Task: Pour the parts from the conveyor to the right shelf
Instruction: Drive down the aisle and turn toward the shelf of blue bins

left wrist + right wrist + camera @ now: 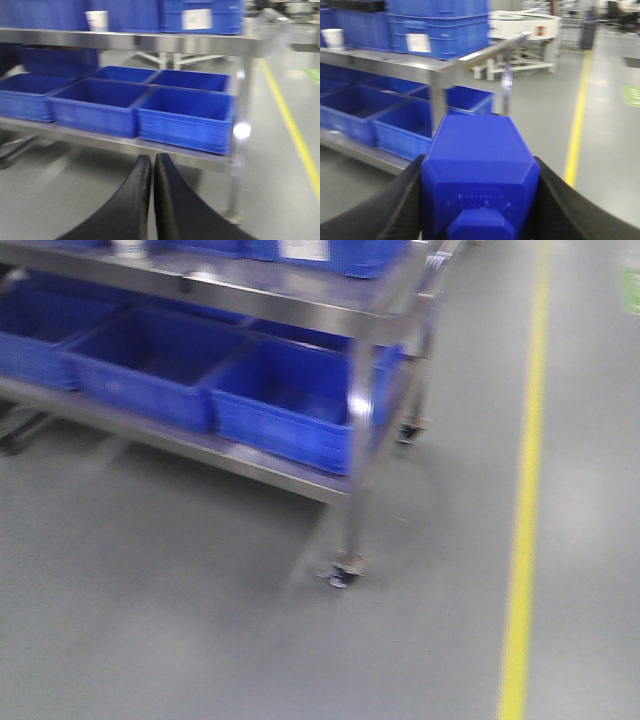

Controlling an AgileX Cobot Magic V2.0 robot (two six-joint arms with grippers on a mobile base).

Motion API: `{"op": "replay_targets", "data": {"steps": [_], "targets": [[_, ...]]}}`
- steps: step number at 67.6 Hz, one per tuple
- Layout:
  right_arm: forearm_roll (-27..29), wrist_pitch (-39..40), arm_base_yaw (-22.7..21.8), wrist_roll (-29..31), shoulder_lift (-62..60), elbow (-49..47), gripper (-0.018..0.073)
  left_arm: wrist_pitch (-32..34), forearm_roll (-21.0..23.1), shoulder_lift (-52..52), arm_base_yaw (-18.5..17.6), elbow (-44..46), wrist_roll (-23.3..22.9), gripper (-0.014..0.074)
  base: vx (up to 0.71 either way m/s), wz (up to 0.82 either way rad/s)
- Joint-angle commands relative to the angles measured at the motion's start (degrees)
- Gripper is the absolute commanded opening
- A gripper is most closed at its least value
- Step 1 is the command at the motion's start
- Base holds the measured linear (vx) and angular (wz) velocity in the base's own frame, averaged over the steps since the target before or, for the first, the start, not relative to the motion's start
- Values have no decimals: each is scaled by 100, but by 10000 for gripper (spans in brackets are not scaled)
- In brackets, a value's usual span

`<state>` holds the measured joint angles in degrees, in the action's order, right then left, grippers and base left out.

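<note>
In the right wrist view, my right gripper (480,172) is shut on the part (479,160), a bright-blue block with a small square knob facing the camera, gripped between both black fingers. The right shelf (405,62), a silver metal rack, stands ahead and to the left, with deep blue bins (400,127) on its lower level. In the left wrist view my left gripper (152,159) is shut with nothing in it, facing the shelf (150,42) and its open bins (185,112). The front view shows the shelf's corner post (360,440) and bins (290,405). The conveyor is out of view.
A yellow floor line (525,490) runs to the right of the rack. The rack stands on a caster wheel (345,570). A white cup (97,20) and more blue bins (440,27) sit on the upper level. White machinery (525,25) stands far behind.
</note>
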<state>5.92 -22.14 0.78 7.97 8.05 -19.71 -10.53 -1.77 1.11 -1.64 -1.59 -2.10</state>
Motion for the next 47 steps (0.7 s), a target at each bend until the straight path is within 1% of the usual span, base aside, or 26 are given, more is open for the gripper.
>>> {"op": "replay_targets", "data": {"steps": [1, 21, 47], "targets": [[-4, 454, -36, 47, 64, -146, -9, 406, 5, 25, -28, 108, -42, -6, 30, 110], [-18, 454, -36, 47, 64, -146, -9, 406, 5, 25, -28, 108, -42, -6, 28, 108], [-11, 454, -36, 47, 64, -146, -9, 406, 5, 25, -28, 108, -42, -6, 25, 96]]}}
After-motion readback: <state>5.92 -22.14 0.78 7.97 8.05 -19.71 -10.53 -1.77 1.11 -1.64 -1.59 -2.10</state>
